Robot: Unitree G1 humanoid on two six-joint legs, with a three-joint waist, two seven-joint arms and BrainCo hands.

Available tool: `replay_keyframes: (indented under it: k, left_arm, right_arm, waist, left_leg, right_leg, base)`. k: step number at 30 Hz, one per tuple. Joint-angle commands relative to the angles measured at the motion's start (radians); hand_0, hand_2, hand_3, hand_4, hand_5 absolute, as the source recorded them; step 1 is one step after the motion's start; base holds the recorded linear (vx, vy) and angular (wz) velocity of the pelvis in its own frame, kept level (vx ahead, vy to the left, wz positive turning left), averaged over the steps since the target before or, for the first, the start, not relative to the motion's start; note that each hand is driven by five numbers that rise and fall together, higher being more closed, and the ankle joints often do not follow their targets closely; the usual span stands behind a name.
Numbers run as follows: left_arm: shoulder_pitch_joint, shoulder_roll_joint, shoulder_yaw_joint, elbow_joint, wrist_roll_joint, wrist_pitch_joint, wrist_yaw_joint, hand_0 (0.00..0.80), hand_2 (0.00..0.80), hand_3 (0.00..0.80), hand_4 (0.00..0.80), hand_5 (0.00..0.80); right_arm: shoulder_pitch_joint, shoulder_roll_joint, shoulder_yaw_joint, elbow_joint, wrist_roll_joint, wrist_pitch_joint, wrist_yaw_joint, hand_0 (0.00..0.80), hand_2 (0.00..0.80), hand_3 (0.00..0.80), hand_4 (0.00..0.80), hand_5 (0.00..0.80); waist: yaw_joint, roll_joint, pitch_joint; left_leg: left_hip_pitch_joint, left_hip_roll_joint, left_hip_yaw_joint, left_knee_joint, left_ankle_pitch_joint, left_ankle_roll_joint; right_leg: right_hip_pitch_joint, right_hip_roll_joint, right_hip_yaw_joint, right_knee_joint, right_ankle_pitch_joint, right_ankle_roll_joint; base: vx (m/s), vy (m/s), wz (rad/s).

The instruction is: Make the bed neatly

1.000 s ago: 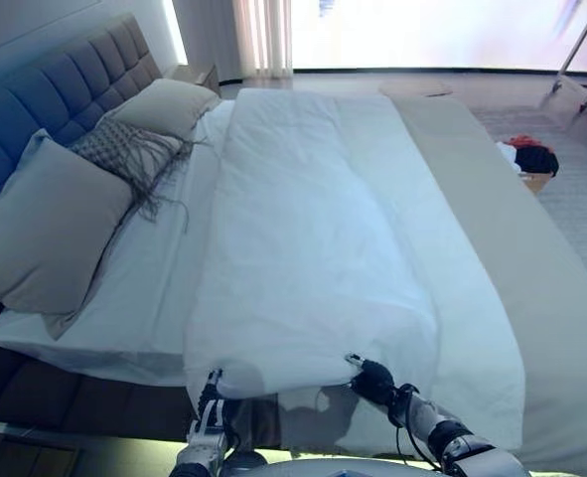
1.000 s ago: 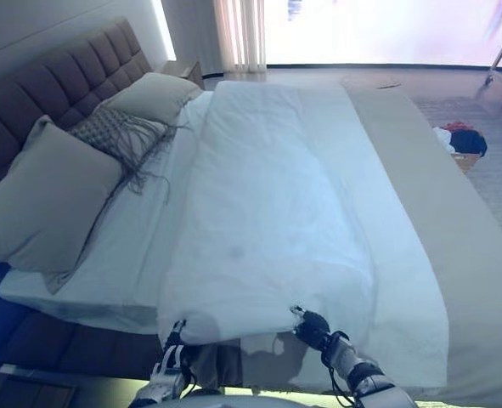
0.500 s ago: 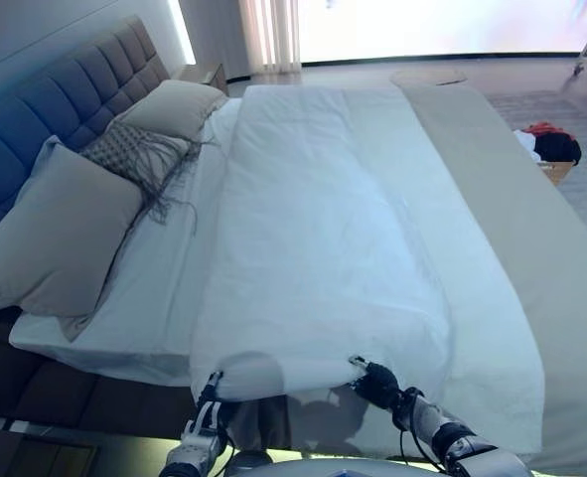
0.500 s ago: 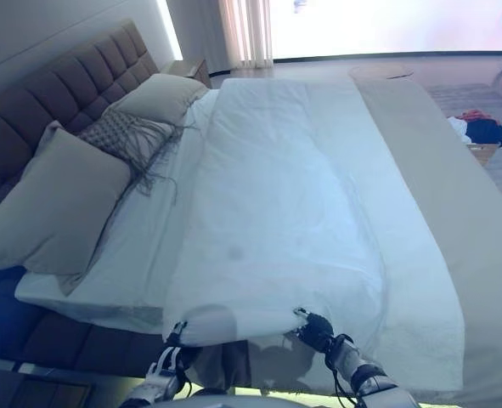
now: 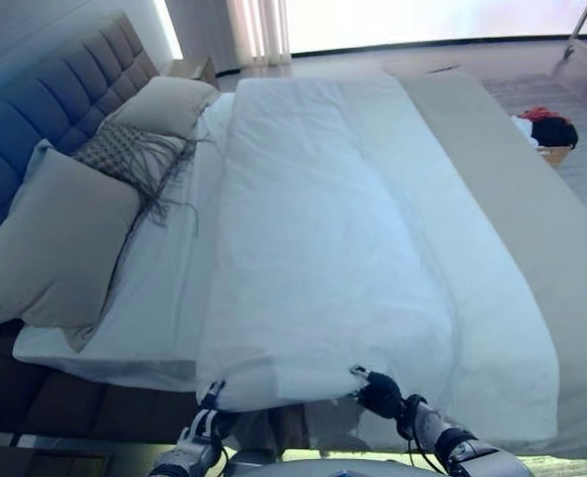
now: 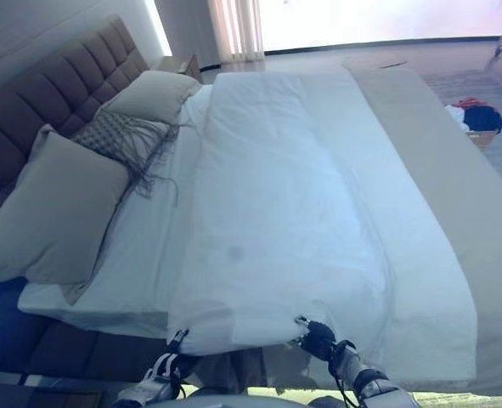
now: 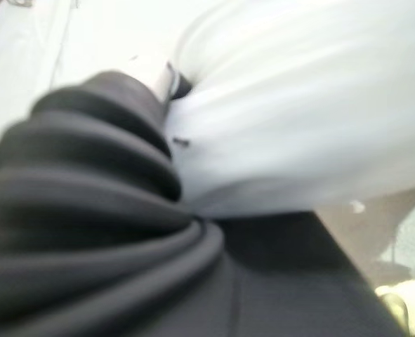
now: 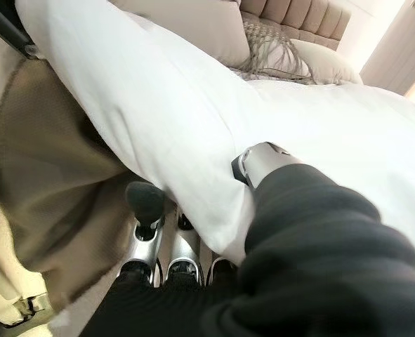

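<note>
Both hands, left hand [image 5: 202, 429] and right hand [image 5: 379, 395], are clamped on the near edge of the duvet [image 5: 323, 248]. It is spread ahead of them, gripped apparently for pulling it straight.

White duvet [image 5: 323, 229]: folded lengthwise, lies down middle of bed [image 5: 531, 238], mostly smooth w/ soft wrinkles. Near edge lifted slightly off the side of the bed. Beige cover shows along right side, white sheet at left.
</note>
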Motion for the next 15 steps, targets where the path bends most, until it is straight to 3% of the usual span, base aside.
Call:
replay_keyframes:
  k: [1, 3, 4, 7, 10, 12, 13, 15]
  left_arm:
    - [-0.005, 0.254, 0.131, 0.023, -0.05, -0.167, -0.014, 0.8, 0.8, 0.8, 0.8, 0.8]
    - [-0.012, 0.257, 0.115, 0.019, -0.063, -0.171, -0.001, 0.8, 0.8, 0.8, 0.8, 0.8]
    - [-0.012, 0.256, 0.114, 0.022, -0.067, -0.171, -0.004, 0.8, 0.8, 0.8, 0.8, 0.8]
    - [-0.007, 0.253, 0.106, -0.008, -0.065, -0.166, 0.006, 0.8, 0.8, 0.8, 0.8, 0.8]
    - [-0.008, 0.26, 0.095, -0.046, -0.084, -0.173, 0.027, 0.8, 0.8, 0.8, 0.8, 0.8]
    - [-0.03, 0.265, 0.094, -0.053, -0.084, -0.175, 0.043, 0.8, 0.8, 0.8, 0.8, 0.8]
    - [-0.047, 0.267, 0.089, -0.049, -0.078, -0.177, 0.045, 0.8, 0.8, 0.8, 0.8, 0.8]
    - [-0.071, 0.265, 0.075, -0.037, -0.06, -0.183, 0.046, 0.8, 0.8, 0.8, 0.8, 0.8]
  right_arm:
    - [-0.101, -0.113, -0.052, 0.044, 0.061, -0.08, 0.013, 0.8, 0.8, 0.8, 0.8, 0.8]
    - [-0.13, -0.104, -0.035, 0.055, 0.052, -0.073, 0.011, 0.8, 0.8, 0.8, 0.8, 0.8]
    - [-0.147, -0.1, -0.028, 0.057, 0.039, -0.063, 0.009, 0.8, 0.8, 0.8, 0.8, 0.8]
    - [-0.164, -0.089, -0.006, 0.041, 0.023, -0.049, -0.012, 0.8, 0.8, 0.8, 0.8, 0.8]
    - [-0.173, -0.07, 0.032, 0.03, 0.011, -0.05, -0.03, 0.8, 0.8, 0.8, 0.8, 0.8]
    - [-0.191, -0.059, 0.052, 0.038, 0.006, -0.044, -0.038, 0.8, 0.8, 0.8, 0.8, 0.8]
    - [-0.195, -0.056, 0.055, 0.04, 0.005, -0.045, -0.04, 0.8, 0.8, 0.8, 0.8, 0.8]
    - [-0.198, -0.061, 0.056, 0.043, 0.016, -0.043, -0.043, 0.8, 0.8, 0.8, 0.8, 0.8]
  waist:
    - [0.049, -0.078, -0.024]
    - [0.062, -0.095, -0.026]
    - [0.07, -0.092, -0.025]
    - [0.076, -0.055, -0.007]
    - [0.094, -0.042, 0.019]
    - [0.095, -0.044, 0.03]
    - [0.084, -0.05, 0.033]
    - [0.062, -0.076, 0.035]
  left_leg:
    - [-0.081, -0.176, 0.009, 0.041, -0.075, 0.035]
    - [-0.168, -0.19, 0.02, 0.092, -0.064, 0.023]
    - [-0.199, -0.186, 0.021, 0.107, -0.046, 0.001]
    - [-0.258, -0.152, 0.012, 0.089, 0.055, -0.037]
    - [-0.298, -0.138, -0.09, 0.069, 0.103, -0.06]
    - [-0.308, -0.118, -0.087, 0.109, 0.083, -0.063]
    - [-0.308, -0.092, -0.048, 0.174, 0.055, -0.062]
    - [-0.282, -0.067, -0.045, 0.272, -0.043, -0.06]
  right_leg:
    - [0.213, 0.142, 0.064, -0.068, 0.103, 0.044]
    - [0.281, 0.2, 0.094, -0.22, 0.007, -0.017]
    - [0.299, 0.214, 0.099, -0.306, -0.025, -0.046]
    - [0.29, 0.256, 0.133, -0.397, -0.042, -0.097]
    - [0.28, 0.256, 0.174, -0.438, -0.028, -0.115]
    - [0.264, 0.241, 0.152, -0.45, -0.012, -0.12]
    - [0.252, 0.227, 0.125, -0.455, -0.004, -0.125]
    - [0.234, 0.188, 0.099, -0.445, -0.003, -0.125]
  base:
    - [-0.255, -0.03, 0.11]
    - [-0.246, -0.061, -0.2]
    - [-0.245, -0.047, -0.47]
    - [-0.278, 0.017, -0.41]
    - [-0.312, 0.069, -0.28]
    - [-0.34, 0.088, -0.37]
    - [-0.29, 0.091, -0.13]
    - [-0.248, 0.147, 0.19]
